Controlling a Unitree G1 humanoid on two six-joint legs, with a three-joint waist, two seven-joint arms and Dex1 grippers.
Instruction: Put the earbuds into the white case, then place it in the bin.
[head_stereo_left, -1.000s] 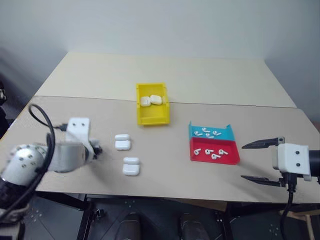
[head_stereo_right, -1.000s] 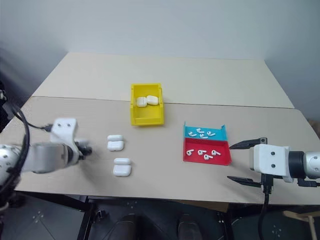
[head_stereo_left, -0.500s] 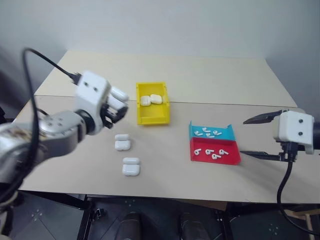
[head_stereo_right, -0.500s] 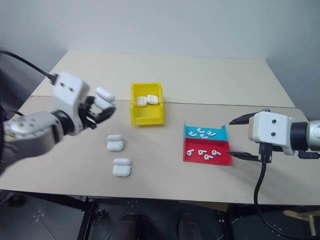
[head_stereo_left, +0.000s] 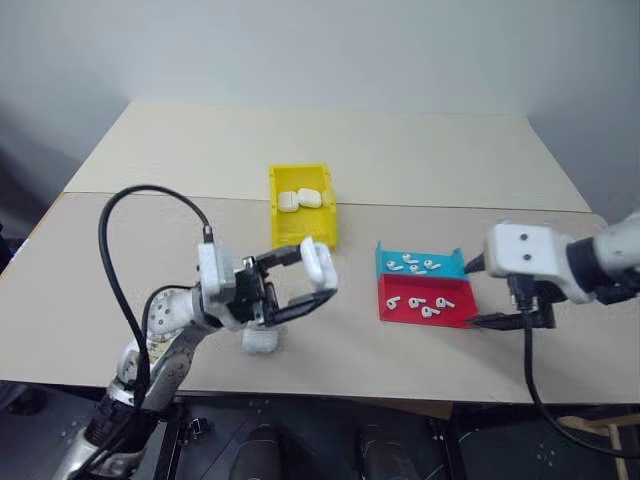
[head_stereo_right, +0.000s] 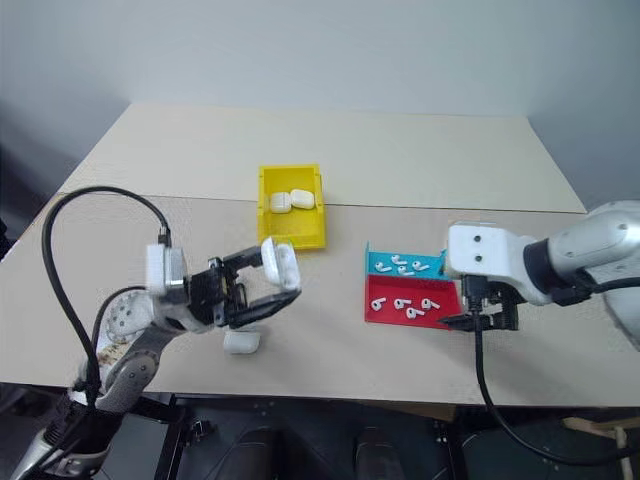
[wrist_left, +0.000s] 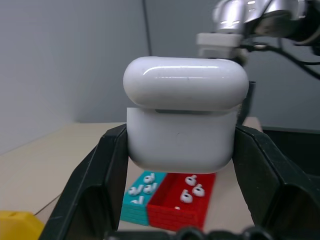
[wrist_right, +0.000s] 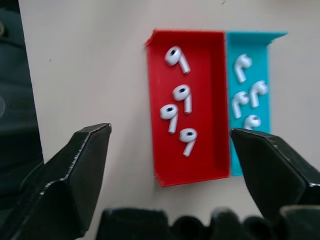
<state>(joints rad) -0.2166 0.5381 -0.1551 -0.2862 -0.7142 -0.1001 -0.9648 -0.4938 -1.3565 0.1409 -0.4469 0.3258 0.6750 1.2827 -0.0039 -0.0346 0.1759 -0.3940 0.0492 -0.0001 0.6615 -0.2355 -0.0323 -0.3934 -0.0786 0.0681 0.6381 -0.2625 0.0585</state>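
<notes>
My left end effector (head_stereo_left: 308, 283) squeezed the white case (head_stereo_left: 319, 264) upright, lid on top, while my right end effector (wrist_right: 172, 150) stood wide open, holding nothing.

Five small glossy white rounded earbud cases are about: one (head_stereo_left: 319, 264) gripped in a tool (head_stereo_left: 305, 283), two (head_stereo_left: 261, 342) lying on the beige worktop (head_stereo_left: 400, 160), and two (head_stereo_left: 299, 200) inside the single bright yellow plastic bin (head_stereo_left: 303, 233). One shallow teal-and-red tray (wrist_right: 159, 110) holds eight tiny white earbuds, four (wrist_right: 178, 99) in the red half and four (wrist_right: 247, 95) in the teal half.
</notes>
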